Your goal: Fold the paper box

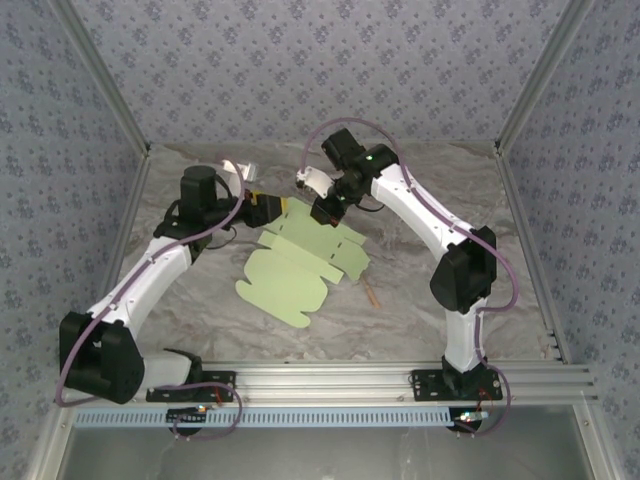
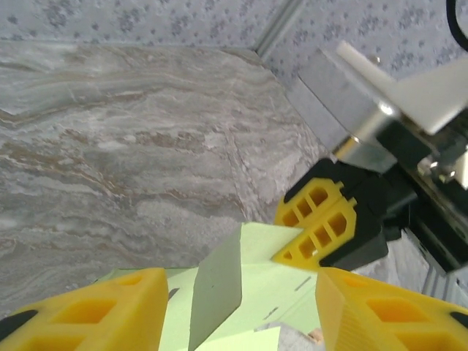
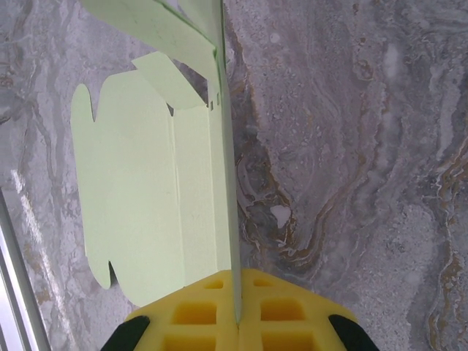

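Observation:
The paper box (image 1: 296, 268) is a pale green die-cut sheet lying mostly flat in the middle of the marble table, with its far flaps lifted. My right gripper (image 1: 323, 211) is shut on a far flap of the sheet. In the right wrist view that flap (image 3: 228, 183) runs edge-on into the closed yellow fingers (image 3: 197, 314). My left gripper (image 1: 264, 208) hovers at the sheet's far left corner, open. In the left wrist view an upright flap (image 2: 218, 281) stands between its spread fingers (image 2: 88, 311) without touching them, and the right gripper's fingers (image 2: 322, 223) pinch the card beyond.
A thin tan wooden stick (image 1: 373, 295) lies on the table just right of the sheet. Patterned walls with metal corner posts (image 1: 530, 80) enclose the table on three sides. An aluminium rail (image 1: 330, 378) runs along the near edge.

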Motion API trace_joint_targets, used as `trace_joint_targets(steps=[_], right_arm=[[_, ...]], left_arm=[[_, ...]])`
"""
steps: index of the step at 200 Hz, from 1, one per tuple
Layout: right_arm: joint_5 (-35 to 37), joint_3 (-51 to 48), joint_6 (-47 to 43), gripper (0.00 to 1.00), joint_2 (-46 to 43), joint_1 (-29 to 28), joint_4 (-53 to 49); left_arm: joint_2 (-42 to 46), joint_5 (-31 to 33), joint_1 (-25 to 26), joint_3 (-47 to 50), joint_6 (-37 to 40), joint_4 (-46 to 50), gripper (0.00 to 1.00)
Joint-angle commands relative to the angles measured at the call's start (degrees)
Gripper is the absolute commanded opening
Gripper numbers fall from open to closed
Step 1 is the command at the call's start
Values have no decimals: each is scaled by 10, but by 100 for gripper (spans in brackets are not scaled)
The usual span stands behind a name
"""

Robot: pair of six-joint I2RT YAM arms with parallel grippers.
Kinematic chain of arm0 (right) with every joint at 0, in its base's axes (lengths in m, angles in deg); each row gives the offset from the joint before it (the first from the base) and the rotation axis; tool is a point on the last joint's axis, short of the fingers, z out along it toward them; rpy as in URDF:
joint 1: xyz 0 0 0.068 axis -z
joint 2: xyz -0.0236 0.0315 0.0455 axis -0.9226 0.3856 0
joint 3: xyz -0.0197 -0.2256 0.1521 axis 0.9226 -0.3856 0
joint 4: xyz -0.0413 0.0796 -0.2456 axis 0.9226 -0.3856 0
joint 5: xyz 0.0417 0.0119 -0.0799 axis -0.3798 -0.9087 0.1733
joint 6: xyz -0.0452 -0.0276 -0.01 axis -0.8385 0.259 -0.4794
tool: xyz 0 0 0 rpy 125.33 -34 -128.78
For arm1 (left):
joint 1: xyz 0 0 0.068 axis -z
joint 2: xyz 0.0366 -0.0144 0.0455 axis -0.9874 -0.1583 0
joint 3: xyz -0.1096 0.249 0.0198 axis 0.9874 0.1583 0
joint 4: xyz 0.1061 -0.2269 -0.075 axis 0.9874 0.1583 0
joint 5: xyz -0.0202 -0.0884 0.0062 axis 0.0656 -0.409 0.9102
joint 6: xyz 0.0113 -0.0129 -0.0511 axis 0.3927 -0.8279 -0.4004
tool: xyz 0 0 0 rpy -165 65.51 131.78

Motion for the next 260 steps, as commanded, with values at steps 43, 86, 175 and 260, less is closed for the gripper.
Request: trace_joint_targets(steps=[43, 86, 175, 260], right_arm=[[-34, 8, -40, 0, -24, 7, -53], [-35, 8, -42, 0, -27, 7, -53], [-28, 7, -1, 0, -23, -2, -36], [-13, 53, 123, 0, 1, -14, -31]], left_arm=[[-10, -54, 22, -19, 118, 52, 53], [-42, -25, 30, -38, 136, 70, 32], [-59, 47, 49, -35, 117, 23, 11], [-66, 76, 85, -22, 117, -18, 8]])
